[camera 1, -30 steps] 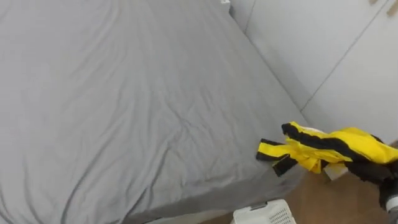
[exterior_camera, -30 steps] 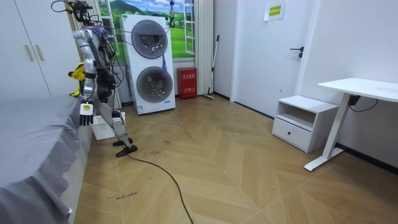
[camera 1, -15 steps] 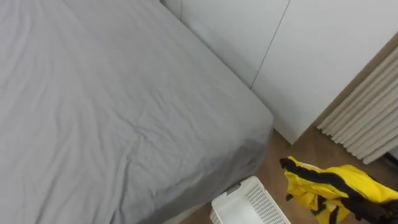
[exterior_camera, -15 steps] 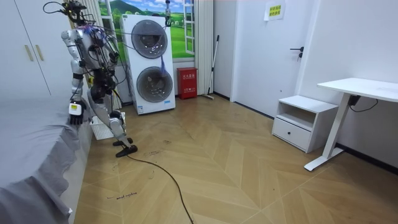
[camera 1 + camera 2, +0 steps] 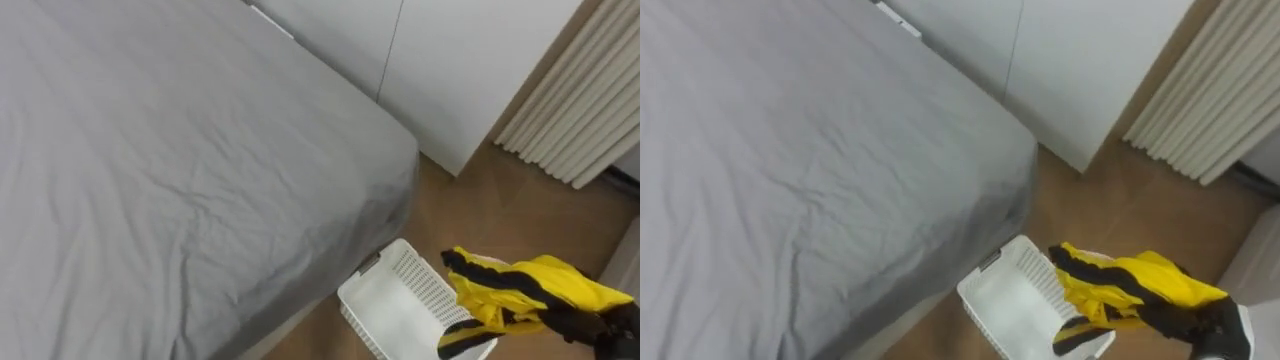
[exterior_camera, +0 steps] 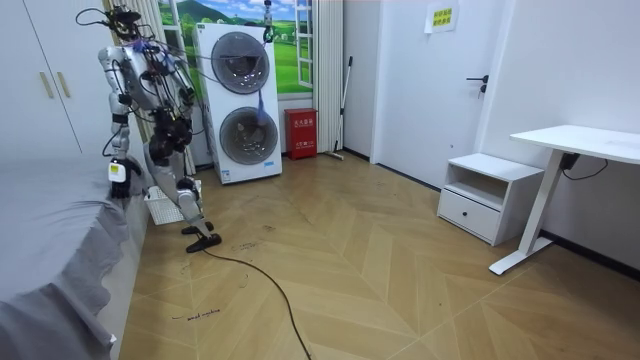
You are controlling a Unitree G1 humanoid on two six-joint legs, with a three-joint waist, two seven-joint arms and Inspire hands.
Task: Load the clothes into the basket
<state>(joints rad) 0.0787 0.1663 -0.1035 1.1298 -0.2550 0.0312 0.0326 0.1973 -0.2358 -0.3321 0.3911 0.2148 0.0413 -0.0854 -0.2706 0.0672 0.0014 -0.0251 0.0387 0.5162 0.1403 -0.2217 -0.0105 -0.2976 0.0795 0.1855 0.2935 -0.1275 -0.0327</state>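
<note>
one yellow and black cloth garment [image 5: 540,295] hangs bunched from the right hand [image 5: 608,326], whose dark fingers are closed on it, over the right end of a white slotted plastic basket [image 5: 385,300]. the basket sits on the wooden floor [image 5: 500,200], just beside the corner of the grey-sheeted bed [image 5: 150,180]. the left hand [image 6: 117,172] hangs by the bed edge; cannot tell its fingers.

We see a yellow garment [image 5: 560,285] with black stripes, a white basket [image 5: 385,300], a grey sheet [image 5: 150,180] and a brown floor [image 5: 500,205].
</note>
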